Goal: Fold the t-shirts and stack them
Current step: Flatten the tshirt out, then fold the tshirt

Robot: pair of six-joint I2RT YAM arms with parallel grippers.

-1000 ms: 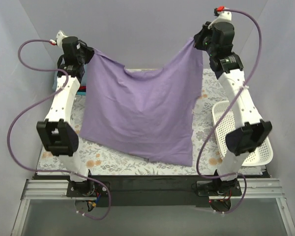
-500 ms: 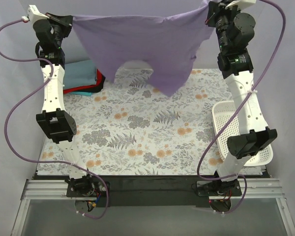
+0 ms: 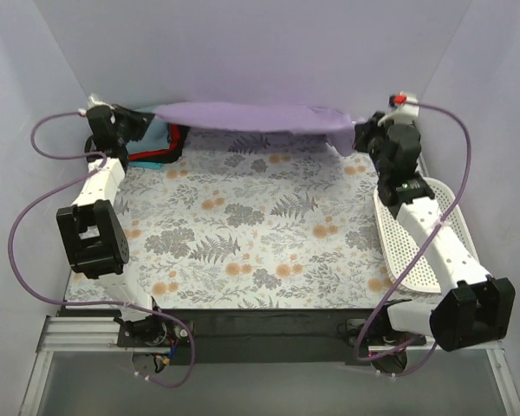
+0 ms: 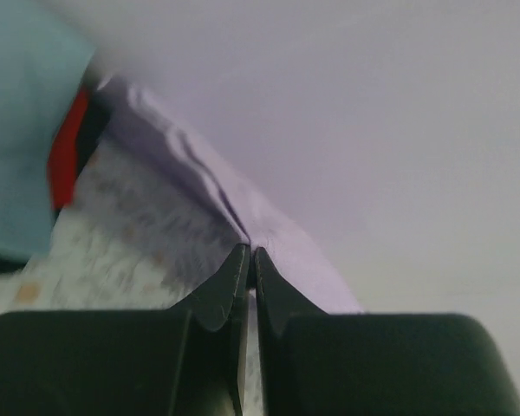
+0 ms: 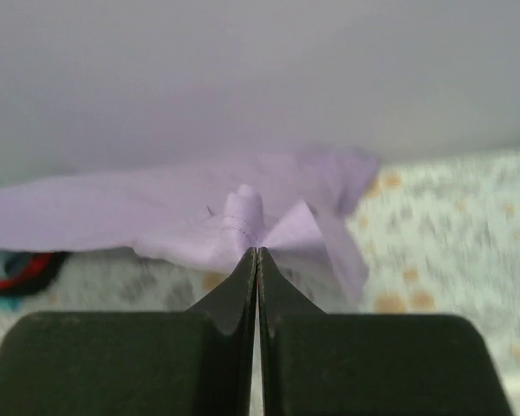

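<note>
The lavender-purple t-shirt (image 3: 251, 117) is stretched in the air above the table's far side between both grippers. My left gripper (image 3: 137, 121) is shut on its left corner, seen pinched in the left wrist view (image 4: 250, 247). My right gripper (image 3: 360, 134) is shut on its right corner, seen bunched at the fingertips in the right wrist view (image 5: 256, 250). A stack of folded shirts (image 3: 156, 149) in grey-blue, red, black and teal lies at the far left, partly hidden by the purple shirt and left arm.
A white plastic mesh basket (image 3: 420, 234) lies at the right under the right arm. The floral tablecloth (image 3: 251, 225) covers the table. Grey walls enclose the back and sides.
Both grippers have swung the purple shirt from hanging high down to a lower height above the far side of the table. Both arms have lowered and moved toward the front.
</note>
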